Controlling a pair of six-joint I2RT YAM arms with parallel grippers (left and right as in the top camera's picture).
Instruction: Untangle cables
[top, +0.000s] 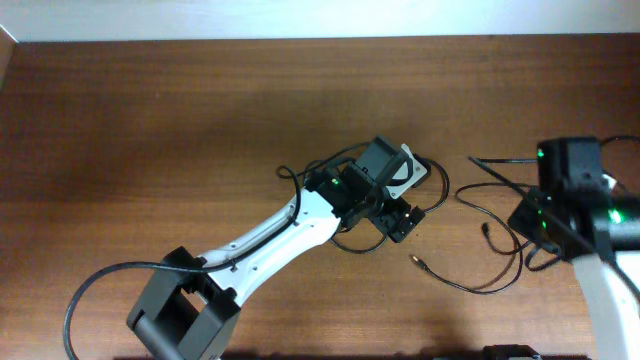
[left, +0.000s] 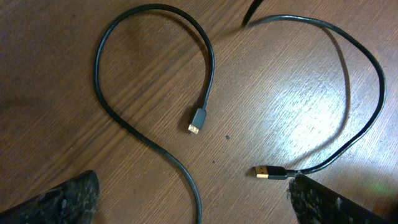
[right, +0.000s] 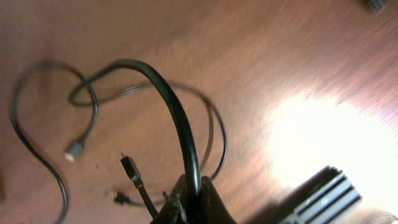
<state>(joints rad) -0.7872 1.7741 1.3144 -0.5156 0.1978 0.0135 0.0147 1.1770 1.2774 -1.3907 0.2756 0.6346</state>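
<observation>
A black cable (left: 212, 68) loops over the wooden table (left: 50, 37), ending in a plug (left: 197, 120). Lower right of that plug lies another cable (left: 380, 99) with its gold-tipped connector (left: 268, 173).

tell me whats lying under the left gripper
Under the left gripper, the wrist view shows cables looping on the wood table, with two plug ends lying apart. Overhead, the arm covers most of that spot.

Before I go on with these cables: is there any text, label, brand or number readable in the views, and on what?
No text can be read in any view.
Cables and their plugs: black, metal tips, no marking visible.
Left arm and right arm: no legible lettering, only green lights.
Table: wood grain, no labels.
The right wrist view is blurred.
</observation>
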